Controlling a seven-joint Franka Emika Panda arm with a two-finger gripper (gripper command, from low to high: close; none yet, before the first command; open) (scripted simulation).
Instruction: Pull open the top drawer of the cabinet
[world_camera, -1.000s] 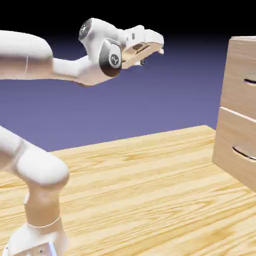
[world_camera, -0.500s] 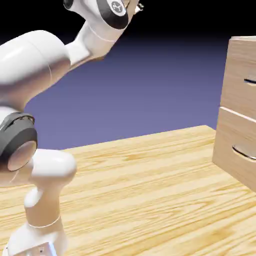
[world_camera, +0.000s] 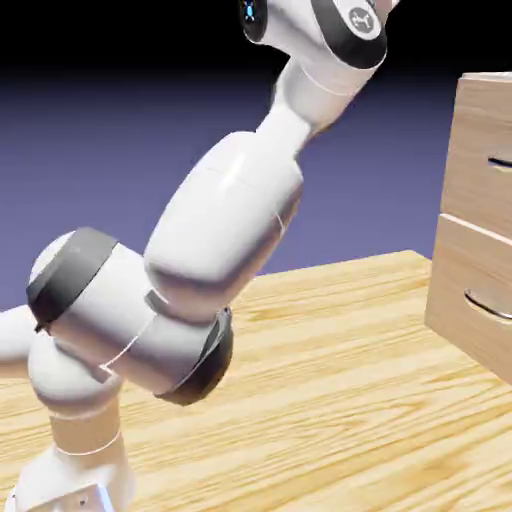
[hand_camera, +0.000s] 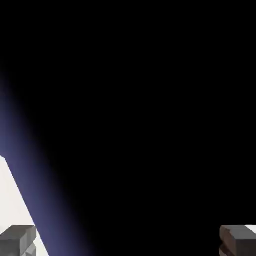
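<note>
Pincer stands released, its two grey fingertips wide apart at the hand view's bottom corners with nothing between them, facing only dark backdrop; in the exterior view it is out of frame above the top edge, beyond the white arm; the boxy pale wood-grain cabinet sits at the right edge on the yellow wooden tabletop; its upper light-wood top drawer, shut, lies well apart, lower right of the wrist; its dark bar handle runs level.
</note>
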